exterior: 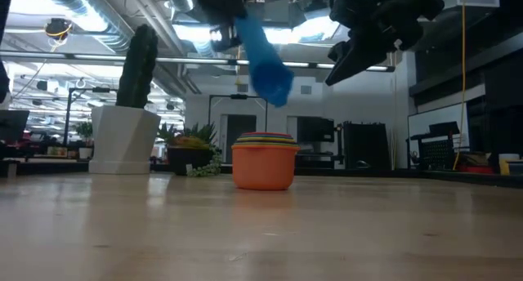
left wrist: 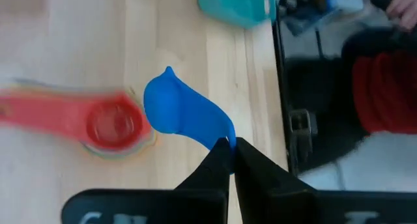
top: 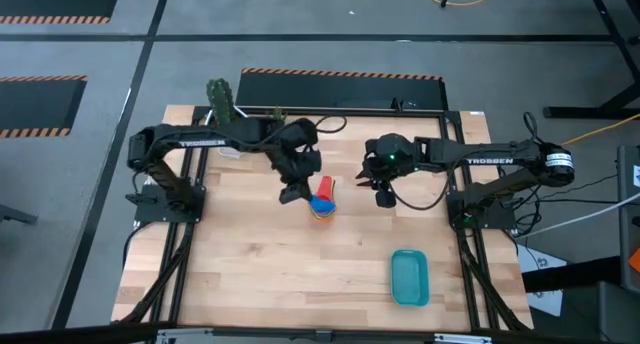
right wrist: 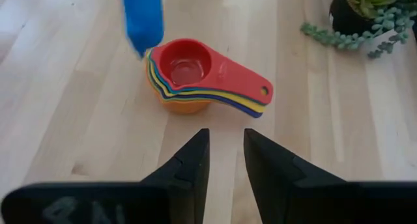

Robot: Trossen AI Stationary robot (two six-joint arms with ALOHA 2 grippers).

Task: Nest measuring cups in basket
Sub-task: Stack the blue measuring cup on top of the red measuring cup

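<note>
A blue measuring cup hangs from my shut left gripper, just above a nested stack of cups near the table's middle. The stack has a red cup on top and an orange one at the bottom, standing on the wood. My right gripper hovers open and empty above the table, to the right of the stack. The teal basket lies near the table's near right corner, with nothing in it. My left gripper pinches the blue cup by the free end of its handle between its two fingers. The fingers slant down from above. The cup is lifted clear and hangs tilted, bowl lowest, over the stack.
A white plant pot with a cactus stands at the far left, and a small trailing succulent stands beside it at the far edge. The wood between the stack and the basket is bare. Someone in red is beyond the table's near edge.
</note>
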